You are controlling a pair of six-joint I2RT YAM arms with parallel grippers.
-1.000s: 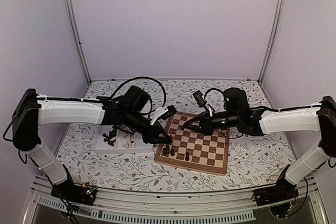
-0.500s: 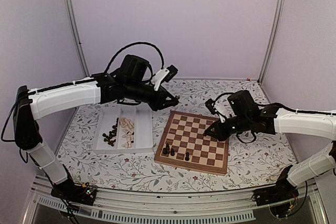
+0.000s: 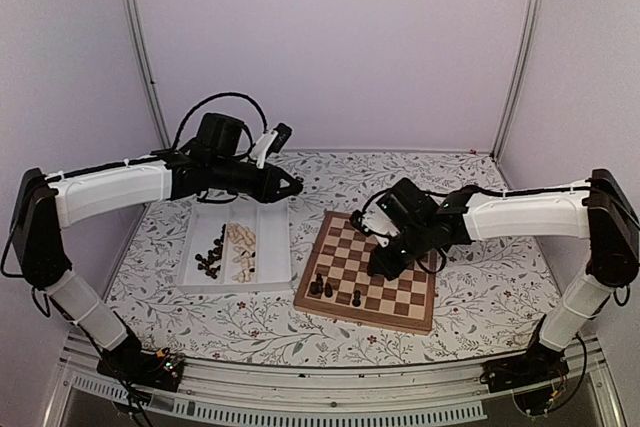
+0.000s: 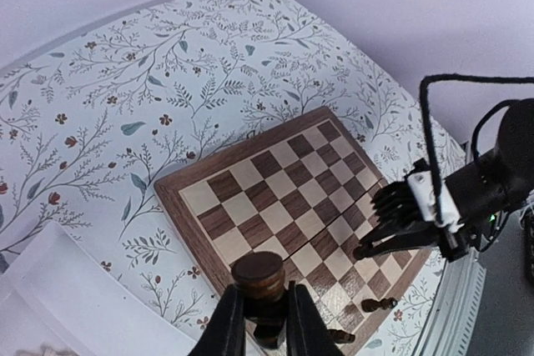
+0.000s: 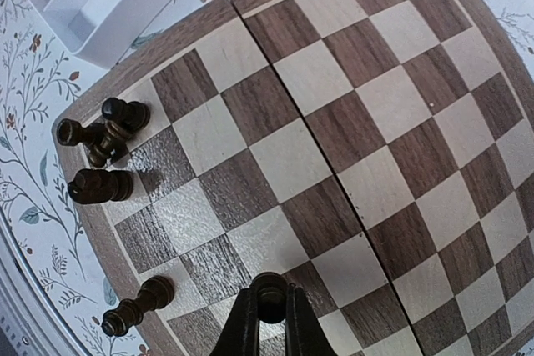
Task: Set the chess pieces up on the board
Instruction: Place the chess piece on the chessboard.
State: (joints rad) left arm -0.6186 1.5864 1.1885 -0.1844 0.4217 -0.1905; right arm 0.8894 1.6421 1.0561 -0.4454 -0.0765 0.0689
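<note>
Chess setup, partly laid out

Top view: left gripper (image 3: 295, 187) hangs high above the white tray (image 3: 272, 247) (dark men (image 3: 210, 259) and pale men (image 3: 240, 249) in two of its compartments); right gripper (image 3: 385, 267) sits low over the board (image 3: 410, 297). Left wrist: fingers (image 4: 229, 323) clamp one dark piece (image 4: 257, 271), open squares beyond. Right wrist: jaws closed on a dark piece; four dark pieces (image 5: 98, 187) crowd the board's near-left corner and edge.

The left arm (image 3: 110, 192) and right arm (image 3: 525, 215) have smooth white shell links between bulky black joints. Thin black cables (image 3: 215, 105) loop above the left wrist, upper left of centre, and run along the white shells. Each wrist carries a small white camera block (image 3: 268, 139). The fingers (image 4: 227, 329) are slim, black and tapered. Black bases (image 3: 150, 365) at the bottom corners show coloured wires.
</note>
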